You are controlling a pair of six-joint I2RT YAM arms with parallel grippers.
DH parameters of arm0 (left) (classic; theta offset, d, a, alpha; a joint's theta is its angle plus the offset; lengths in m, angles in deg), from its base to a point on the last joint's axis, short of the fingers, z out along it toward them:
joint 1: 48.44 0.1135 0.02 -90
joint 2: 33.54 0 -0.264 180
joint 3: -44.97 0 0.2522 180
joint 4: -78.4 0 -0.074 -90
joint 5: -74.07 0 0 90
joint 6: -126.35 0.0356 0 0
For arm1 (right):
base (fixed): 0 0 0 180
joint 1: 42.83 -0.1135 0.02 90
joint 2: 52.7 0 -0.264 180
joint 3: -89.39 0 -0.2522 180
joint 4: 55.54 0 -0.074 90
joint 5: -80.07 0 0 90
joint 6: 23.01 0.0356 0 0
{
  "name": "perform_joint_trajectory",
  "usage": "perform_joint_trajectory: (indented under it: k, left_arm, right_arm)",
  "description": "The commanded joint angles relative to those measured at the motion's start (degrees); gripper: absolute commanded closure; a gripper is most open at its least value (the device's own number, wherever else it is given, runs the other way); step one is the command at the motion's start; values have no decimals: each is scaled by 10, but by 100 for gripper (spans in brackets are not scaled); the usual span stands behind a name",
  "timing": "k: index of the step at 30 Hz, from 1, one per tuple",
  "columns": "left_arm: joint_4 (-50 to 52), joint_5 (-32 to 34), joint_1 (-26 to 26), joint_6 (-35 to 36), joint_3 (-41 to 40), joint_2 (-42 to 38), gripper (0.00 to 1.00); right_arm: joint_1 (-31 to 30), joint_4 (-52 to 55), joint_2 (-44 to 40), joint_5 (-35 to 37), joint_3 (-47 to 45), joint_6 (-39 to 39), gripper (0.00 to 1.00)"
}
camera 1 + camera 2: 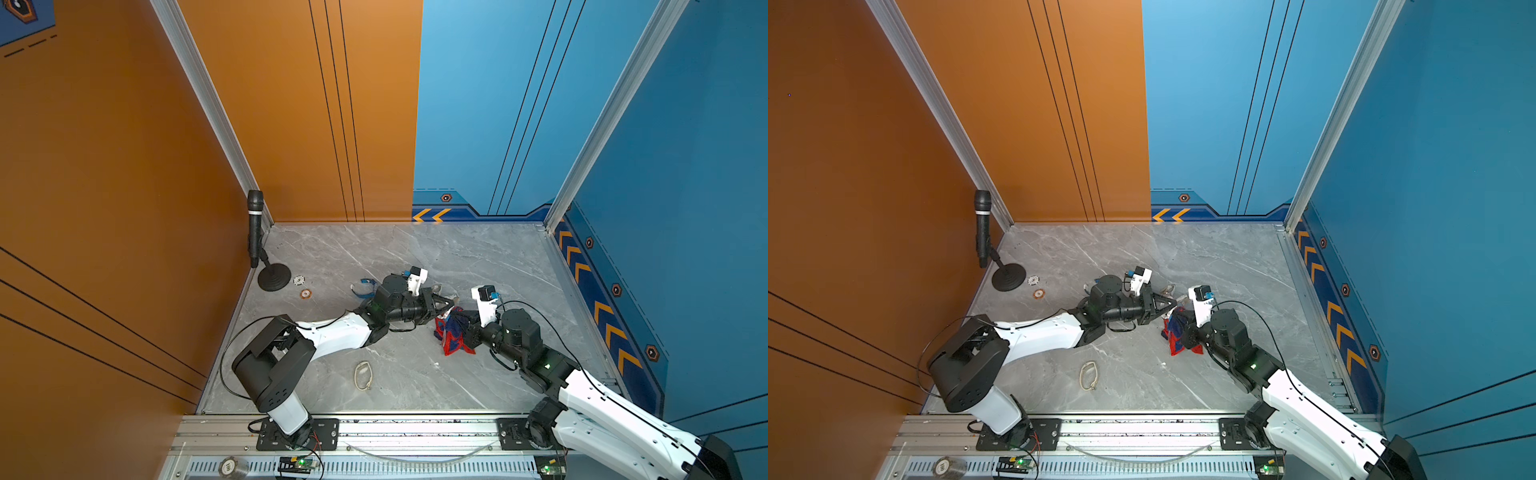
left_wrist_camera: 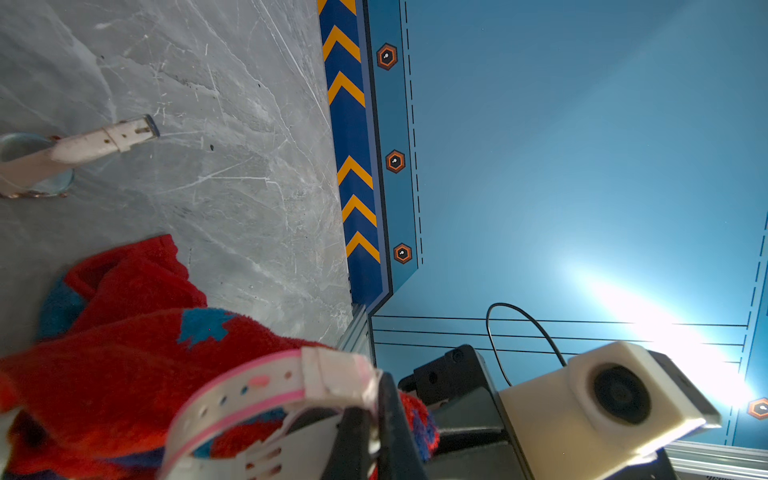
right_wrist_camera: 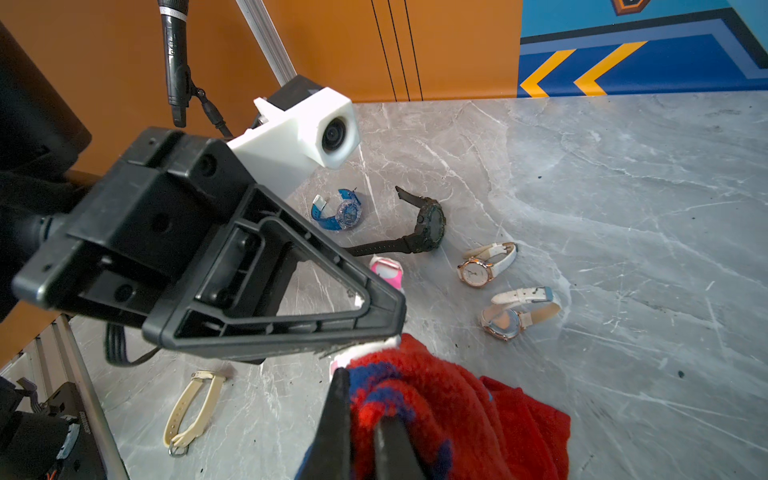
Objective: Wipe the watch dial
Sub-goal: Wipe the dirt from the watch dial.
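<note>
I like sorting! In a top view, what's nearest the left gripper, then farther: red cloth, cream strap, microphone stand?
1. red cloth, right beside the left gripper
2. cream strap, toward the front rail
3. microphone stand, back corner by the orange wall

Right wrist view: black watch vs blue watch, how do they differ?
Colour: the black watch is dark all over; the blue watch has a translucent blue strap and a clear, sparkly case.
Size: the black watch looks bulkier than the blue watch.
Pose: the black watch's strap splays wide; the blue watch's curls inward.
Shared: both lie loose on the table, apart.
</note>
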Motion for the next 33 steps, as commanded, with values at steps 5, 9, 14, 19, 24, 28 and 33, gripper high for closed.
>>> perform_joint_trajectory:
  k: [5,9,14,19,24,28,33]
  left_arm:
    - [-19,-41,-23,2,29,0,100]
    - [-27,-45,-25,-3,32,13,100]
    - [-54,-48,-26,-18,34,26,100]
    - [-64,-52,-24,-26,37,27,100]
    - [-65,-52,-23,-28,35,26,100]
    - [-71,-49,-24,-29,29,28,100]
    - [-85,-48,-26,-36,24,33,100]
  right_arm:
    - [9,-8,-7,11,-8,17,100]
    - [9,1,-16,2,27,14,100]
    - [10,-8,-2,2,25,9,100]
    - [13,-29,4,10,-18,15,100]
    - [22,-27,-7,5,-25,23,100]
    - [22,-6,-18,1,9,17,100]
    - [23,-1,-29,1,32,14,100]
